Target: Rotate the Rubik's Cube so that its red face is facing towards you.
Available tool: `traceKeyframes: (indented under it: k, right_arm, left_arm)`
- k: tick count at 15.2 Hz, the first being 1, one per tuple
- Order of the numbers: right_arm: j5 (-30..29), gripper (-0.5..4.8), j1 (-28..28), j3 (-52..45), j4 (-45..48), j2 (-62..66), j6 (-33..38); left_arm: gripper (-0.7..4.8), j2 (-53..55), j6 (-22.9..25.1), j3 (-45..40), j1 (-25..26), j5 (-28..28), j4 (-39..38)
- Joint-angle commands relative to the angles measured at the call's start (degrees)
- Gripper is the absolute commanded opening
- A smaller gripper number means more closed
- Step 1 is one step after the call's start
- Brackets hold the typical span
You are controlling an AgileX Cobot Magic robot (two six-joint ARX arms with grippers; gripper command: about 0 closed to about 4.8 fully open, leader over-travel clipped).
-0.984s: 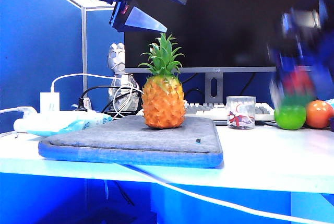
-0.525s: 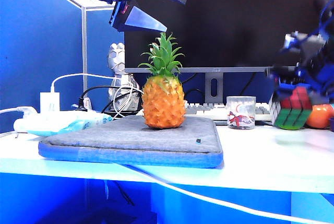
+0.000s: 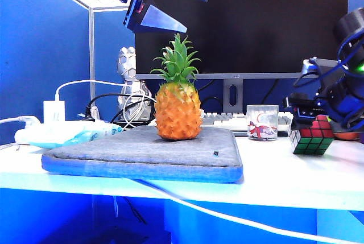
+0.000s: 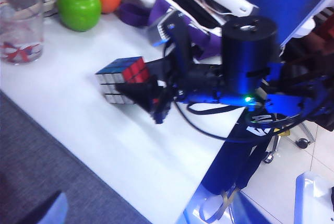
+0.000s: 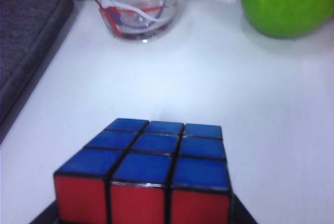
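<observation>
While right gripper (image 4: 151, 96) clamps Rubik's Cube (image 3: 311, 136) on white table (image 3: 284, 176), jaws on opposite sides, blue face up; glass (image 5: 133, 7) and green apple (image 5: 287, 2) lie beyond. Left gripper (image 3: 165, 5) hangs high, well apart, jaws spread, empty.

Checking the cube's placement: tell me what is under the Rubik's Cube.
The Rubik's Cube sits on the white table, right gripper closed around it. The contact patch underneath is hidden. The left gripper hangs open above the pineapple.
</observation>
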Motion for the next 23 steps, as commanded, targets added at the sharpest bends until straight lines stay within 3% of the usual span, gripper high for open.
traceKeyframes:
  k: [1,2,4,5,6,12,16,19,20,21,22,23]
  right_arm:
    - [-0.5,0.72,0.1,0.0,-2.3,1.4,0.9]
    - [-1.0,0.80,0.1,0.0,-1.8,1.3,1.7]
    - [-1.9,1.89,0.1,0.1,-1.5,1.3,3.7]
    - [-1.9,2.87,0.1,0.1,-1.1,1.3,4.1]
    - [-1.9,4.79,0.1,0.1,0.1,1.2,4.3]
    - [-1.7,4.79,0.1,0.4,5.3,-1.6,5.0]
    - [-0.6,4.79,0.0,1.6,2.0,-11.7,2.9]
    - [0.0,4.79,0.0,1.6,-13.7,-31.5,-1.5]
    - [0.2,3.12,0.0,1.4,-18.8,-36.8,-3.0]
    - [0.7,1.31,0.1,1.3,-24.9,-42.9,-3.4]
    - [1.2,0.58,0.2,1.3,-31.0,-49.1,-3.4]
    - [1.2,0.46,0.2,0.8,-36.0,-54.6,-3.4]
  left_arm:
    - [4.20,-0.2,0.0,0.0,-0.1,-0.2,0.8]
    - [4.20,-0.2,0.0,0.0,-0.1,-0.2,0.8]
    - [4.20,-0.2,0.0,0.0,-0.1,-0.2,0.8]
    - [4.20,-0.2,0.0,0.0,-0.1,-0.2,0.8]
    - [4.20,-0.2,-0.1,0.0,-0.1,-0.2,0.8]
    - [4.20,-0.2,-0.4,0.0,-0.1,0.2,0.8]
    - [4.20,-0.4,4.9,0.0,0.1,-1.2,-0.8]
    - [3.01,-4.6,11.4,0.0,1.0,-1.3,-5.5]
    - [2.44,-6.8,13.2,0.0,1.2,-1.8,-6.0]
    - [2.28,-10.2,14.7,0.0,1.4,-4.1,-7.5]
    - [1.36,-14.2,16.9,0.0,1.4,-8.3,-10.7]
    - [0.85,-18.7,18.3,-1.4,1.4,-9.4,-12.6]
